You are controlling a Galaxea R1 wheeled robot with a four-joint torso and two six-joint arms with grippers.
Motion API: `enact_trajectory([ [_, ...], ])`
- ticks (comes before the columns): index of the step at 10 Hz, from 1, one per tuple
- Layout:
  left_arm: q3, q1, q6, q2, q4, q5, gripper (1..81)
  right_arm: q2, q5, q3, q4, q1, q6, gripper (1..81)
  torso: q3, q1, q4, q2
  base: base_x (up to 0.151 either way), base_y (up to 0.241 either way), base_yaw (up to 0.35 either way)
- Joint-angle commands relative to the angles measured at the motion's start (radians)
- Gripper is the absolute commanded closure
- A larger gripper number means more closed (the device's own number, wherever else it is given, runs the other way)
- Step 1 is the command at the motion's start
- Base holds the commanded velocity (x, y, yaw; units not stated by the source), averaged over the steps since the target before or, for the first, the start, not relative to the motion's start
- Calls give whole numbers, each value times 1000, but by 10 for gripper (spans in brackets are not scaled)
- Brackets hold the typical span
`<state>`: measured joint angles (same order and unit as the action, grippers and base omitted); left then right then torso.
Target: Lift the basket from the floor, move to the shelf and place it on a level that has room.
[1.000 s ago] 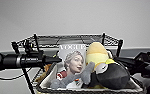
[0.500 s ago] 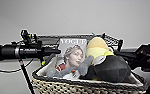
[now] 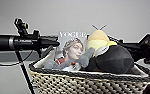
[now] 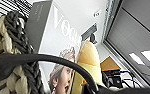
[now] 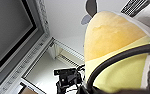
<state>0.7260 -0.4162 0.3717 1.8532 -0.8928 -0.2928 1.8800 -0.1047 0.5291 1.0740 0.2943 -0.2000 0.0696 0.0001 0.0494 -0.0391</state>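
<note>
A: While the basket (image 3: 91, 80) is carried high betw. both arms, long axis is seen crosswise; left gripper (image 3: 44, 46) at its left end, right gripper (image 3: 141, 53) at the right.

B: Jaw state? Can't be told, either side. Magazine (image 3: 72, 46) stands at basket's far wall.

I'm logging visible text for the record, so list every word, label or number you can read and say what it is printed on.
"VOGUE": large white letters across the top of the magazine standing upright in the basket, to the left of the bee plush; the left wrist view shows just "VOG".
Small print on the magazine's spine: too blurred to read.
No other legible text.
</note>
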Motion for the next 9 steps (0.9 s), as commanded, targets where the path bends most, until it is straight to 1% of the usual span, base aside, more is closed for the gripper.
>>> enact_trajectory([
  [1,29,-152,12,57,-44,30,811,43,49,54,47,180,7,811,0,0,0,0,0,0,0],
  [2,61,-161,16,74,-49,14,811,47,56,83,52,193,7,811,0,0,0,0,0,0,0],
  [3,92,-170,27,86,-58,3,811,60,59,112,70,205,7,811,0,0,0,0,0,0,0],
  [4,113,-186,29,95,-61,1,811,76,83,138,78,214,7,811,0,0,0,0,0,0,0],
  [5,140,-201,32,103,-66,-20,811,90,114,165,81,225,7,811,0,0,0,0,0,0,0],
  [8,208,-264,33,129,-101,-59,811,125,145,236,107,277,5,811,0,0,0,0,0,0,0],
  [9,251,-278,33,147,-107,-86,811,148,180,280,115,281,4,811,0,0,0,0,0,0,0],
])
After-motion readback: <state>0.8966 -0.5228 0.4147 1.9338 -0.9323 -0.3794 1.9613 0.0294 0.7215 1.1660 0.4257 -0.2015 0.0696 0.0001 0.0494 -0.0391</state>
